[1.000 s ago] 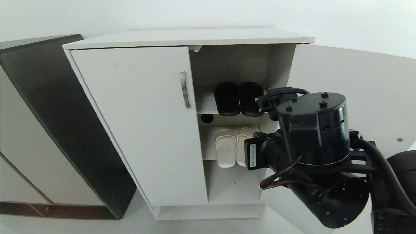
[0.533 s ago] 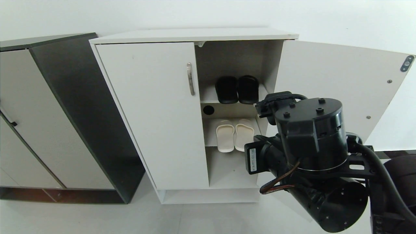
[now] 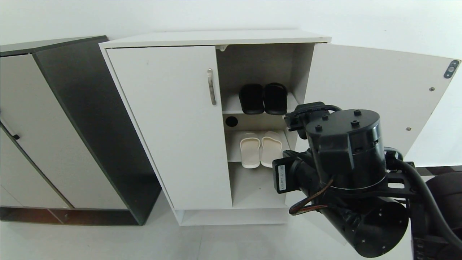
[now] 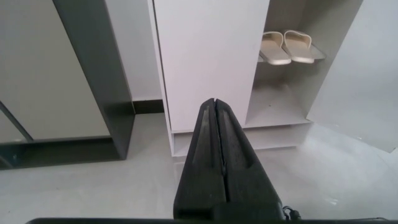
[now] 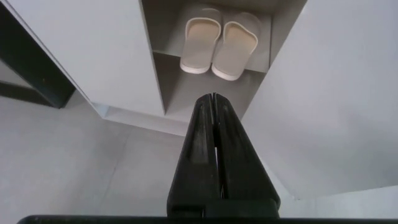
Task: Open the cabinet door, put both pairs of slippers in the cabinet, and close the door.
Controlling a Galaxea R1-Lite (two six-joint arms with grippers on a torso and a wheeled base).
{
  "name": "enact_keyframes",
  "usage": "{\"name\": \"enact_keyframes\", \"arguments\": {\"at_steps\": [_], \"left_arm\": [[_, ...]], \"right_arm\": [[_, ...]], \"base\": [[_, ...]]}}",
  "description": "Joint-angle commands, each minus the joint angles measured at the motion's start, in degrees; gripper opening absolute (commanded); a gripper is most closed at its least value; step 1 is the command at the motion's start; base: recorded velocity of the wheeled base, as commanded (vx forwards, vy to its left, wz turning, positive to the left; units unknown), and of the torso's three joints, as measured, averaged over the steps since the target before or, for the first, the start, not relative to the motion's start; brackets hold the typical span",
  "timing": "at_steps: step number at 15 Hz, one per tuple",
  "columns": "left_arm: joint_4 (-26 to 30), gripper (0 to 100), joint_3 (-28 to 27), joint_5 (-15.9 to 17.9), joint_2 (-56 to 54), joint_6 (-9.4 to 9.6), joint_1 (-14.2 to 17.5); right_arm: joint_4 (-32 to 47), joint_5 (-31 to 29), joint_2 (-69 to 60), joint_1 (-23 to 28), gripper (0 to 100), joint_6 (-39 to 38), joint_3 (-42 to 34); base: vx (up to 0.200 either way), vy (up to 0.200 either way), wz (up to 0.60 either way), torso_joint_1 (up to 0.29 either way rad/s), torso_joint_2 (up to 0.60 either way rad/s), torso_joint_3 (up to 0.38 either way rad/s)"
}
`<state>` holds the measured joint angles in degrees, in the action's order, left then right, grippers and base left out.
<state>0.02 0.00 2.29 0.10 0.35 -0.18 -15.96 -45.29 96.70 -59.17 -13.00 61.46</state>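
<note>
The white cabinet [image 3: 173, 119] stands with its right door [image 3: 368, 94] swung wide open and its left door closed. A black pair of slippers [image 3: 263, 98] sits on the upper shelf. A white pair of slippers [image 3: 260, 148] lies on the middle shelf, also seen as white slippers [image 5: 219, 42] and white slippers [image 4: 291, 47]. My right arm [image 3: 343, 173] hangs in front of the open door's lower part. My right gripper [image 5: 213, 102] is shut and empty, held back from the shelves. My left gripper [image 4: 216, 106] is shut and empty, facing the closed left door.
A dark grey cabinet [image 3: 72, 130] with pale doors stands beside the white one on the left. Pale bare floor [image 3: 144, 242] runs in front of both. The white cabinet's bottom compartment [image 3: 252, 187] holds nothing.
The head camera pulled back from the cabinet a second ago, so the whole open right door now shows. Over the last half second nothing has visibly moved.
</note>
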Motion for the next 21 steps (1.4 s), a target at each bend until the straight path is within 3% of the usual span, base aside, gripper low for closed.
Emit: {"name": "enact_keyframes", "arguments": {"at_steps": [1, 16, 21], "left_arm": [[-0.02, 0, 0.0, -0.01, -0.01, 0.0, 0.01], [-0.02, 0, 0.0, -0.01, -0.01, 0.0, 0.01], [0.06, 0, 0.0, -0.01, -0.01, 0.0, 0.01]], "right_arm": [[-0.04, 0.02, 0.25, 0.02, 0, -0.01, -0.03], [-0.04, 0.02, 0.95, 0.02, 0, -0.01, -0.64], [-0.04, 0.02, 0.95, 0.02, 0, -0.01, -0.64]], "base": [[0.0, 0.0, 0.0, 0.0, 0.0, 0.0], [0.0, 0.0, 0.0, 0.0, 0.0, 0.0], [0.0, 0.0, 0.0, 0.029, -0.29, -0.322]]}}
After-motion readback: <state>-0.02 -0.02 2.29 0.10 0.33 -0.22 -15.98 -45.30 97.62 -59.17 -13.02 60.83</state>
